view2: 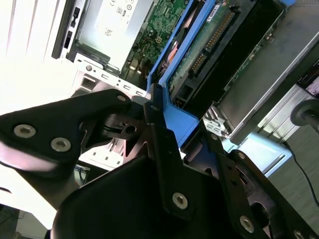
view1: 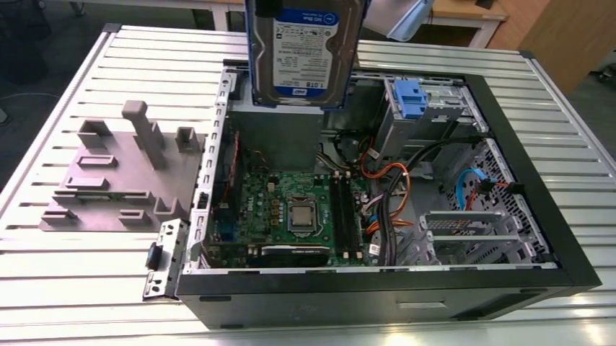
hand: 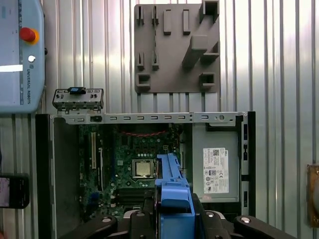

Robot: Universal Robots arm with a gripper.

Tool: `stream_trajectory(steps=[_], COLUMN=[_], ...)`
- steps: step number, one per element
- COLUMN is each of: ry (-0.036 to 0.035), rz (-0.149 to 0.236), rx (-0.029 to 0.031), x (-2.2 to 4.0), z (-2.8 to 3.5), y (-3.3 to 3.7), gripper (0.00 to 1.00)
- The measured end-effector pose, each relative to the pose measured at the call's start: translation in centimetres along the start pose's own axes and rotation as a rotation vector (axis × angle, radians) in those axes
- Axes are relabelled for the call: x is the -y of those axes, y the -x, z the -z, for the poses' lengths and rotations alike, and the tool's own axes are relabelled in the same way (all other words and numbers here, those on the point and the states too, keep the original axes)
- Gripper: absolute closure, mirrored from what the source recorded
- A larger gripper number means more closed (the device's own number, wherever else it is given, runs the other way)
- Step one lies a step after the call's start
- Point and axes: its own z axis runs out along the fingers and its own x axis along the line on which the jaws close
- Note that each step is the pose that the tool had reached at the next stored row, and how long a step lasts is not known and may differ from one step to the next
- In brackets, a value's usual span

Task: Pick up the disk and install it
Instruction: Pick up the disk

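Note:
The disk [view1: 306, 50], a silver hard drive with a white-and-blue label in a blue plastic bracket, hangs upright above the far side of the open computer case [view1: 539, 216]. In the second wrist view my gripper [view2: 174, 124] is shut on the bracket's blue end, with the disk's [view2: 199, 45] green circuit side running away from the black fingers [view2: 99, 107]. In the first wrist view the blue bracket [hand: 172, 194] sticks out from between the gripper's [hand: 172, 219] fingers, over the motherboard [hand: 134, 164].
Inside the case lie the motherboard [view1: 288, 209], orange and black cables [view1: 390, 187], a blue latch [view1: 409, 97] on the drive cage and a grey power supply [hand: 214, 164]. A grey fixture block [view1: 115, 173] lies on the slatted table at the exterior view's left. A teach pendant [hand: 20, 55] rests nearby.

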Motion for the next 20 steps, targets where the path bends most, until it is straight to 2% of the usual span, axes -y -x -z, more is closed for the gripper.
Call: stream_trajectory(steps=[13,17,20], ry=[0.0,0.0,0.0], rz=[0.0,0.0,0.0], rx=[0.0,0.0,0.0], x=[0.06,0.61,1.44], z=[0.0,-0.02,-0.06], y=[0.0,-0.14,-0.16], gripper=[0.64,0.64,0.64])
